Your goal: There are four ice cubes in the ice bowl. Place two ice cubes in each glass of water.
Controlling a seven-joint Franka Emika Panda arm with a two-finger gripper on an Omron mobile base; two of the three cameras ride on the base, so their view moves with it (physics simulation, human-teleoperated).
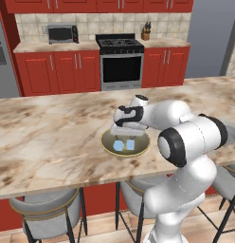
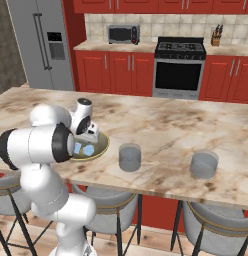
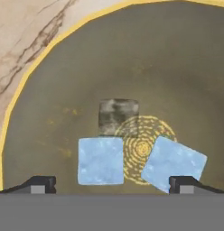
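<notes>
The ice bowl [image 1: 104, 144] [image 2: 104, 145] [image 3: 24, 80], olive-grey with a gold rim, sits on the marble counter near its front edge. Two pale blue ice cubes [image 1: 120, 145] [image 2: 88, 149] lie side by side inside it; in the hand view one ice cube [image 3: 100, 160] is left of centre and the other [image 3: 173, 163] sits tilted to the right. A mottled grey square [image 3: 118, 117] lies just beyond them. My gripper [image 1: 123, 135] [image 2: 89, 137] [image 3: 112, 186] hangs open right above the cubes, holding nothing. Two glasses of water [image 2: 129, 157] [image 2: 204, 165] stand to the bowl's right.
The marble counter [image 2: 166, 125] stretches wide behind the bowl. Grey stools [image 1: 43, 213] stand under its front edge. Red cabinets, a stove [image 1: 120, 61], a microwave and a fridge [image 2: 43, 45] line the far wall.
</notes>
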